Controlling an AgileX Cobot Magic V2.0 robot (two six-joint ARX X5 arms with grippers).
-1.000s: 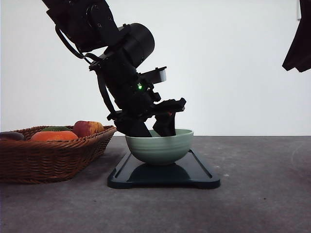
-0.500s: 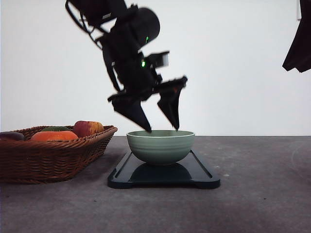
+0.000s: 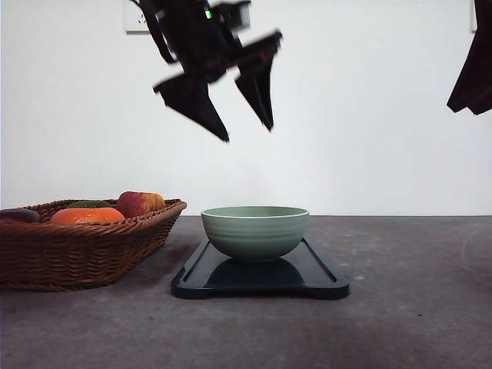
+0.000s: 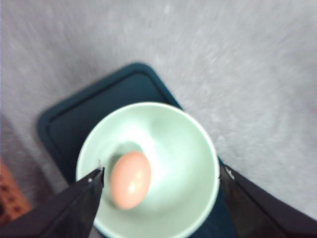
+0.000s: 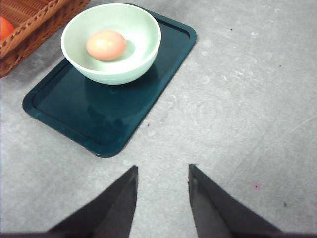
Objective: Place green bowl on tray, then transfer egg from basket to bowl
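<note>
The pale green bowl (image 3: pixel 255 231) stands upright on the dark tray (image 3: pixel 261 283). Inside it lies the reddish-brown egg (image 4: pixel 130 179), also seen in the right wrist view as the egg (image 5: pixel 105 44) in the bowl (image 5: pixel 133 59) on the tray (image 5: pixel 114 109). My left gripper (image 3: pixel 247 132) hangs high above the bowl, open and empty, its fingers (image 4: pixel 74 208) framing the bowl (image 4: pixel 193 163) from above. My right gripper (image 5: pixel 162 168) is open with nothing between its fingers, over bare table beside the tray.
The wicker basket (image 3: pixel 84 246) sits left of the tray, holding an apple (image 3: pixel 138 202) and an orange fruit (image 3: pixel 86 215). Its corner (image 5: pixel 29 25) nearly touches the tray. My right arm (image 3: pixel 470 69) hangs at the upper right. Grey table lies right of the tray.
The left gripper has lifted out of the bowl and risen well above it, open. The bowl, tilted a second ago, now sits level with the egg left inside.
</note>
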